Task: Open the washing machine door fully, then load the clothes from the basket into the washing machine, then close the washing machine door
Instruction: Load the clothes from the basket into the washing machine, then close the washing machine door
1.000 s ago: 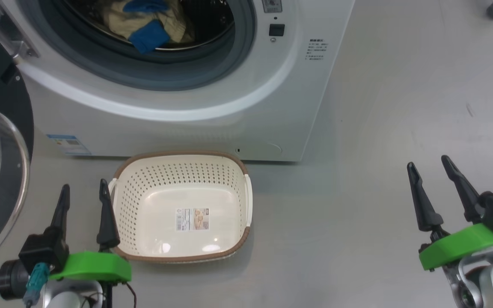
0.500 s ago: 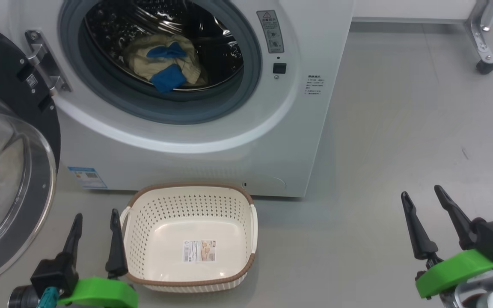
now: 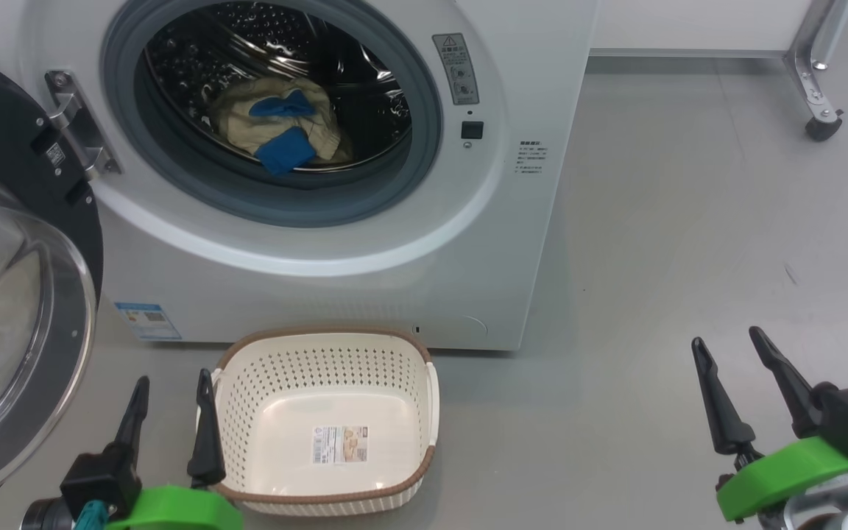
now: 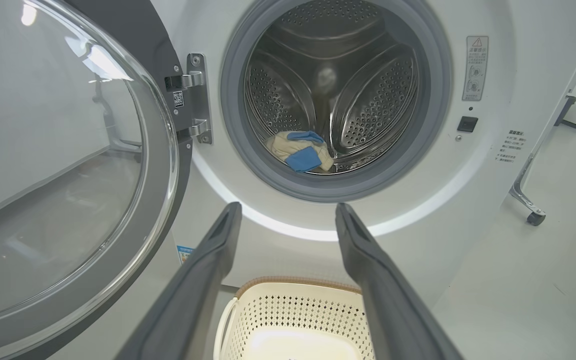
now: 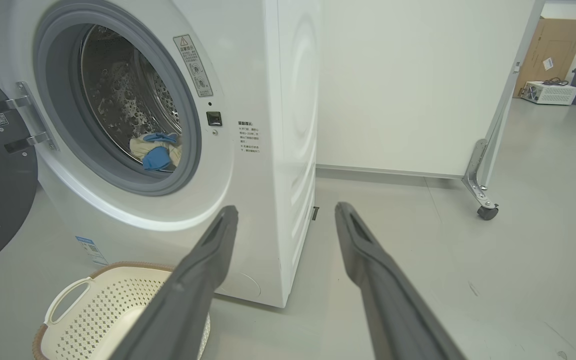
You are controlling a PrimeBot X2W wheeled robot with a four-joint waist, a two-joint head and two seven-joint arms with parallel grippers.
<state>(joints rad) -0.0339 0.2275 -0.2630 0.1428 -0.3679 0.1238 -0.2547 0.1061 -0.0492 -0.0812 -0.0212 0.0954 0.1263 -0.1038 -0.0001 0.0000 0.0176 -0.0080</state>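
The left gripper (image 3: 174, 377) is seen nearest, at the lower left, with its two dark fingers spread apart and nothing held between them. Its inner finger is placed just beside the left wall of the basket (image 3: 321, 336). The right gripper (image 3: 727, 338) is likewise released and empty, held over the grey floor (image 3: 652, 258) well to the right. The basket is set on the floor close before the washing machine (image 3: 336, 294), a label (image 3: 339, 444) shown on its bare bottom. The washing machine door (image 3: 19, 294) is swung wide open at the left. Farther in, the clothes (image 3: 280, 132) are piled at the bottom of the steel drum (image 4: 328, 90), blue over cream.
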